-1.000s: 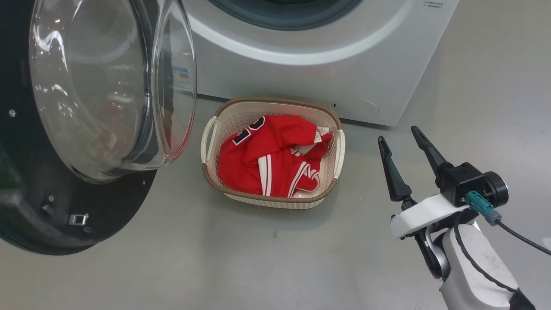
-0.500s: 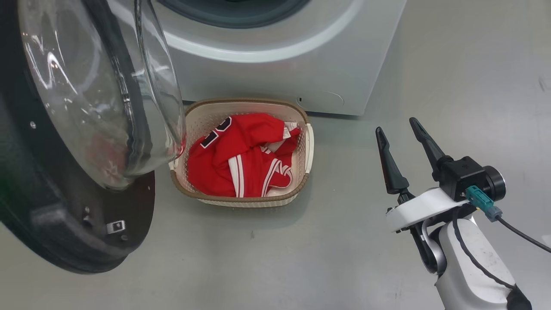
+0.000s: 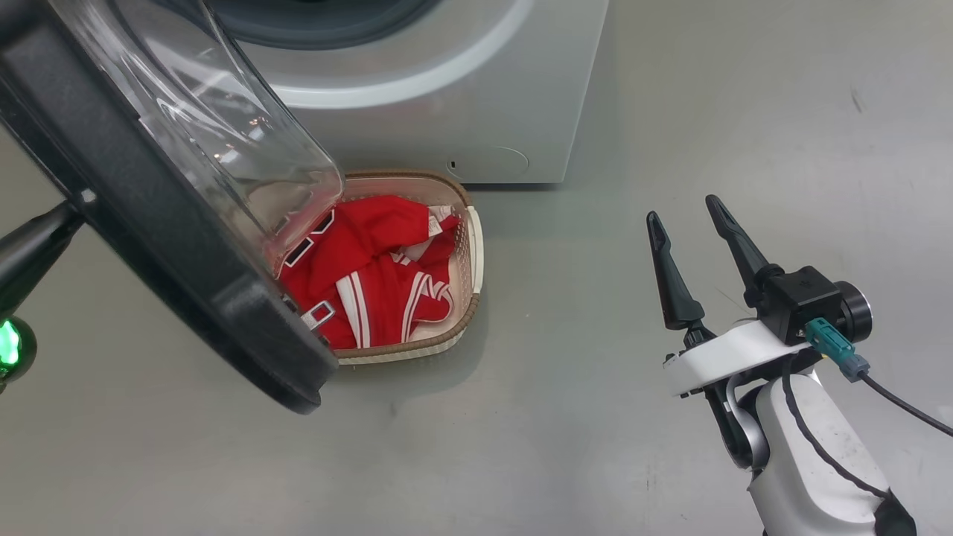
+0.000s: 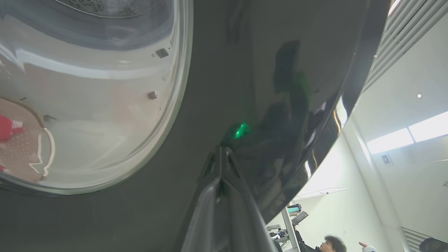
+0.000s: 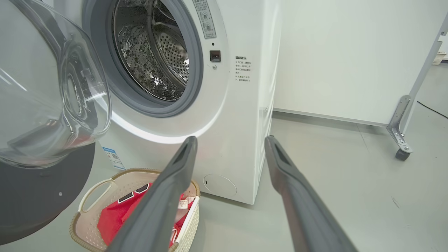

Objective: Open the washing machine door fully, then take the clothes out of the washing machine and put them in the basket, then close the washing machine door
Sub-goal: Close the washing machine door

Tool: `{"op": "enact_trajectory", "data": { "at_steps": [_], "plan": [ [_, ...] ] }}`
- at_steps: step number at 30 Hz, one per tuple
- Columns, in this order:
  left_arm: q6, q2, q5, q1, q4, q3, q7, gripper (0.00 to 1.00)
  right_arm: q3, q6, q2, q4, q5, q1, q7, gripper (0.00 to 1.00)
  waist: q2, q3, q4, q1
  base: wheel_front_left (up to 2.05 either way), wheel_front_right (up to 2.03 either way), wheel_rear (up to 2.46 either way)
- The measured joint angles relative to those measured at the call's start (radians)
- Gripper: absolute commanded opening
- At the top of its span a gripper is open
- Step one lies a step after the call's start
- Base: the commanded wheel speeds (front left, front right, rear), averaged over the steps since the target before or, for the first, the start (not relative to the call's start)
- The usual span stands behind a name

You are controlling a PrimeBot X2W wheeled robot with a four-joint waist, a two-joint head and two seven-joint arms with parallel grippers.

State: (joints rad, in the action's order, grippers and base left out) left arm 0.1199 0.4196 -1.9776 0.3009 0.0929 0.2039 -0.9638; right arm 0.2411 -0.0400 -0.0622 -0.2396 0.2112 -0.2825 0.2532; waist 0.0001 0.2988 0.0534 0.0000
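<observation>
Pressed together, the left fingers (image 4: pixel 243 210) set their tips against the glossy black outer face of the washing machine door (image 3: pixel 171 223), likely to swing it shut, since the clothes (image 3: pixel 372 253) already lie in the basket (image 3: pixel 470 253) in front of the washing machine (image 3: pixel 447 97). The right fingers (image 3: pixel 670 283), spread and empty, hover well right of basket and door.

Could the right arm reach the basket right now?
Probably yes: the right gripper stands open over bare floor beside the basket, whose right rim is exposed; the washing machine door covers only its left side.
</observation>
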Motion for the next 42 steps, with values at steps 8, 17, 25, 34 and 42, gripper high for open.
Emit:
{"op": "enact_trajectory", "data": {
  "at_steps": [8, 17, 25, 34, 42],
  "plan": [
    [0.000, -0.005, -0.002, 0.000, 0.041, -0.027, -0.012, 0.00, 0.012, 0.000, 0.002, 0.006, 0.013, -0.005, 0.000, 1.00, 0.0000, 0.011, -0.060, 0.0000, 0.00, 0.00, 0.00],
    [-0.028, -0.007, -0.002, 0.006, 0.077, -0.052, -0.013, 0.00, 0.024, 0.008, 0.003, 0.025, 0.029, -0.018, 0.000, 1.00, 0.0000, 0.031, -0.129, 0.0000, 0.00, 0.00, 0.00],
    [-0.064, -0.007, -0.002, 0.055, 0.085, -0.056, -0.010, 0.00, 0.048, 0.018, 0.004, 0.048, 0.071, -0.025, 0.000, 1.00, 0.0000, 0.064, -0.193, 0.0000, 0.00, 0.00, 0.00],
    [-0.107, -0.007, -0.001, 0.141, 0.093, -0.086, 0.015, 0.00, 0.066, 0.036, 0.005, 0.074, 0.098, -0.046, 0.000, 1.00, 0.0000, 0.112, -0.260, 0.0000, 0.00, 0.00, 0.00],
    [-0.153, -0.012, 0.012, 0.238, 0.069, -0.106, 0.041, 0.00, 0.092, 0.052, 0.006, 0.094, 0.116, -0.067, 0.000, 1.00, 0.0000, 0.158, -0.311, 0.0000, 0.00, 0.00, 0.00]
  ]
}}
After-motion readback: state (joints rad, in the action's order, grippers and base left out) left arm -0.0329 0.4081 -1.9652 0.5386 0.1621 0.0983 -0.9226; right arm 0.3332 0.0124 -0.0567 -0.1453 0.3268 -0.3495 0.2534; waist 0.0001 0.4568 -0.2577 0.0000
